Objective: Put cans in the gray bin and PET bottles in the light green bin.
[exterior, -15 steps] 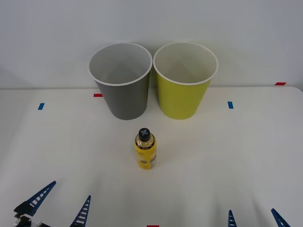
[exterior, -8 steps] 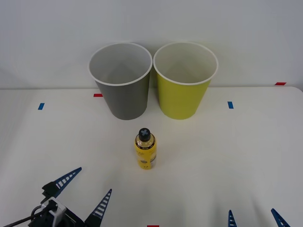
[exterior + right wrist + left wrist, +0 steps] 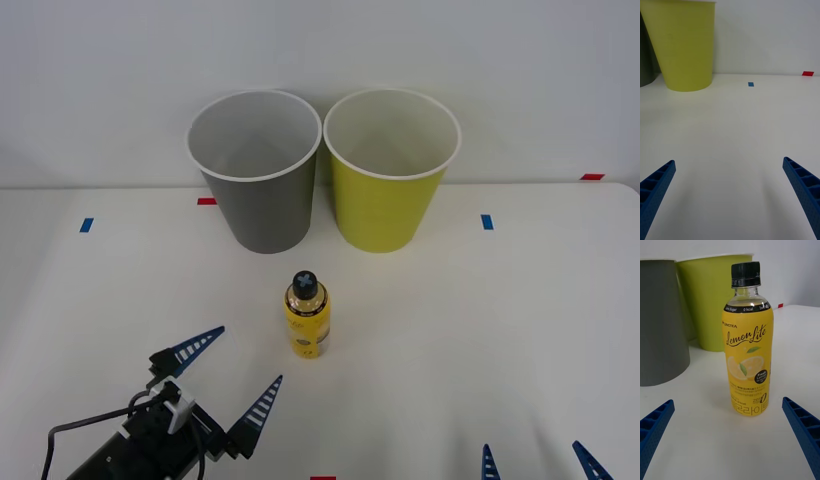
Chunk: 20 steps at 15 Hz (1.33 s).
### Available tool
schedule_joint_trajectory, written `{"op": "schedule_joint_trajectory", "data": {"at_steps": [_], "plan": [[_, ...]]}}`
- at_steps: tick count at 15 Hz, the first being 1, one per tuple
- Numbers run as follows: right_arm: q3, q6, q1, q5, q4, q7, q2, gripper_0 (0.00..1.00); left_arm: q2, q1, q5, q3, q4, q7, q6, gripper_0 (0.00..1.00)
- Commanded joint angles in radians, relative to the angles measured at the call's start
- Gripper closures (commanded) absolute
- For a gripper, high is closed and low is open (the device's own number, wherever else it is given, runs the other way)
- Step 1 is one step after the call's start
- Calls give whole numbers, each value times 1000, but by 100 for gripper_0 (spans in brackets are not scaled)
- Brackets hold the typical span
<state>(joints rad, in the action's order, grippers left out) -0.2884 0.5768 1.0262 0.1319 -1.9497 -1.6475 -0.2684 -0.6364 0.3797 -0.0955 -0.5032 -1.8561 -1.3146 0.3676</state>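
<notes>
A small PET bottle (image 3: 307,320) with a yellow wrap and black cap stands upright on the white table, in front of the two bins. The gray bin (image 3: 258,175) stands at the back left, the light green bin (image 3: 390,175) right beside it. My left gripper (image 3: 228,374) is open, low over the table, a short way front-left of the bottle and pointed at it. From the left wrist, the bottle (image 3: 748,348) stands right of centre between the spread blue fingers (image 3: 803,427). My right gripper (image 3: 535,462) is open at the front right edge, holding nothing. No cans are in view.
Small blue and red tape marks dot the table, such as a blue one (image 3: 487,222) right of the green bin and a red one (image 3: 592,177) at the far right. A pale wall rises just behind the bins.
My left gripper has moved forward and rightward from the front left corner toward the bottle, staying open. The bottle, bins and right gripper have not moved.
</notes>
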Motion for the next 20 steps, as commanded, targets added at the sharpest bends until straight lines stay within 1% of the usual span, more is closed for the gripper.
{"op": "schedule_joint_trajectory", "data": {"at_steps": [1,3,11,13,20], "plan": [[0,0,0,0,0,0,0,0,38,-27,0,-15,1,9,-18,0],[0,0,0,0,0,0,0,0,73,-36,-7,-23,0,11,-49,0],[0,0,0,0,0,0,0,0,124,-137,28,-78,0,26,-150,0],[0,0,0,0,0,0,0,0,144,-157,26,-90,1,28,-174,0],[0,0,0,0,0,0,0,0,175,-202,13,-107,1,23,-234,0]]}}
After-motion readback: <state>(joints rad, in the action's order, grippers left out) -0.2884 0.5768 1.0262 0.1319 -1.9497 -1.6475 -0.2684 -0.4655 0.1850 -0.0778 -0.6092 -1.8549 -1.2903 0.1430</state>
